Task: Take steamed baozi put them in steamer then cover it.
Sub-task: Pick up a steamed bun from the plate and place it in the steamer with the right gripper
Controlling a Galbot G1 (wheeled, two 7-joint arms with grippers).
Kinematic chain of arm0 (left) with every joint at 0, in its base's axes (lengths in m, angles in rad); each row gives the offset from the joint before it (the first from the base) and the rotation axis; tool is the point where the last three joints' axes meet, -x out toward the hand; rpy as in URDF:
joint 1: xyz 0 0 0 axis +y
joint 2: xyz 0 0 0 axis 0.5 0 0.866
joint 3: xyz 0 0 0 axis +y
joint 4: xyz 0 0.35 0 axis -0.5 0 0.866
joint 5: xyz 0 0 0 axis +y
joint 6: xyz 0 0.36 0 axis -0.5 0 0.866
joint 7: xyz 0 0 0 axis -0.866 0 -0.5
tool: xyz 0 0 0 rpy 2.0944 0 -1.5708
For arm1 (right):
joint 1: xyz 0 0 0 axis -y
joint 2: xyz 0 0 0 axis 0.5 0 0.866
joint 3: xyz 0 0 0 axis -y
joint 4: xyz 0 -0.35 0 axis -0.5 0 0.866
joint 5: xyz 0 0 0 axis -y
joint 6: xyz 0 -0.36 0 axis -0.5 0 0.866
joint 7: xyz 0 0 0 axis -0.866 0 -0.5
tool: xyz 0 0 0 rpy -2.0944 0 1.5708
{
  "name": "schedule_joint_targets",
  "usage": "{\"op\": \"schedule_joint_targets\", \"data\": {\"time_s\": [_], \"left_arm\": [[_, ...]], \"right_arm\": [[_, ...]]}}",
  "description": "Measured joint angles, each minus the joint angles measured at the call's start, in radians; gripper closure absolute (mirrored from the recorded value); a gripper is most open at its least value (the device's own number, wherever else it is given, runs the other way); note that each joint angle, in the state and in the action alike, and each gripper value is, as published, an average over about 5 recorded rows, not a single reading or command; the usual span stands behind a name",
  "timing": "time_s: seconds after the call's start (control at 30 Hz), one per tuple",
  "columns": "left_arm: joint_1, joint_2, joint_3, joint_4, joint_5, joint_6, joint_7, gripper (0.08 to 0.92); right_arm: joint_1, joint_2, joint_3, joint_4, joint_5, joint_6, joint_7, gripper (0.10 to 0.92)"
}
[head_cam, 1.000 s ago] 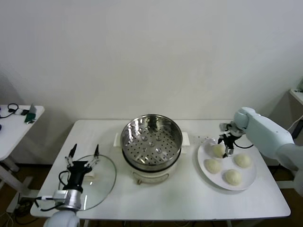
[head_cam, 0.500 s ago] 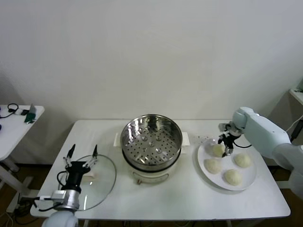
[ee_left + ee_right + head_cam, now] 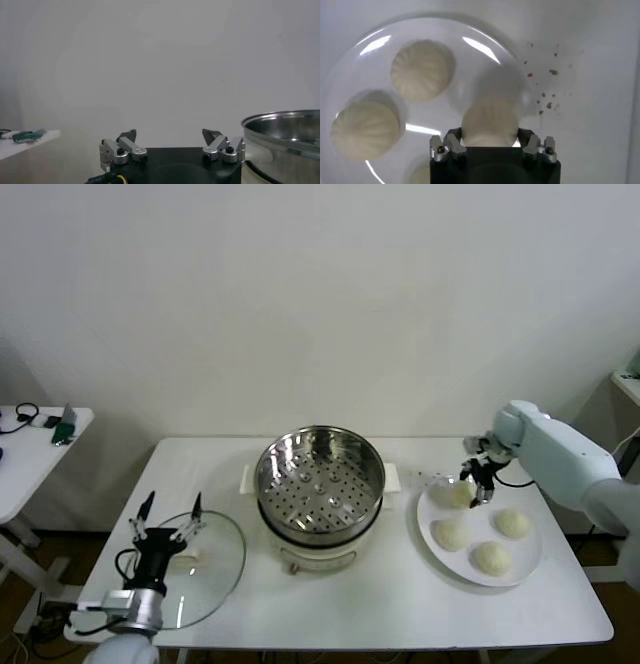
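The right hand (image 3: pixel 490 145) has closed on a baozi (image 3: pixel 490 122) above the plate (image 3: pixel 530 559) — soft, light, easily dented — best held gently by its sides; the left hand (image 3: pixel 166 514) waits wide open.

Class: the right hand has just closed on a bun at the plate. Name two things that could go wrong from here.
1. The right hand grips a soft baozi; it may squash or slip out on the way to the steamer.
2. The left hand hovers open above the cover; a poor grasp may slide the lid.

White rounded right arm (image 3: pixel 565 459); black gripper bodies with silver, screw-studded fingers (image 3: pixel 121 150), black cables trailing.
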Motion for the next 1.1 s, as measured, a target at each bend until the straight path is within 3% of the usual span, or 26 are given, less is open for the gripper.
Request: {"op": "schedule_joint_targets", "data": {"time_s": [0.57,1.1], "left_arm": [[0.021,0.007,-0.002,-0.009,-0.006,0.009,0.015,0.177],[0.039,0.002,0.001,0.006,-0.008,0.004,0.025,0.177]], "right_arm": [[0.42,0.117,-0.321,0.279,0.132,0.139,-0.007,0.297],[0.444,0.344,-0.339,0.357,0.022,0.287,0.006,0.3]]}}
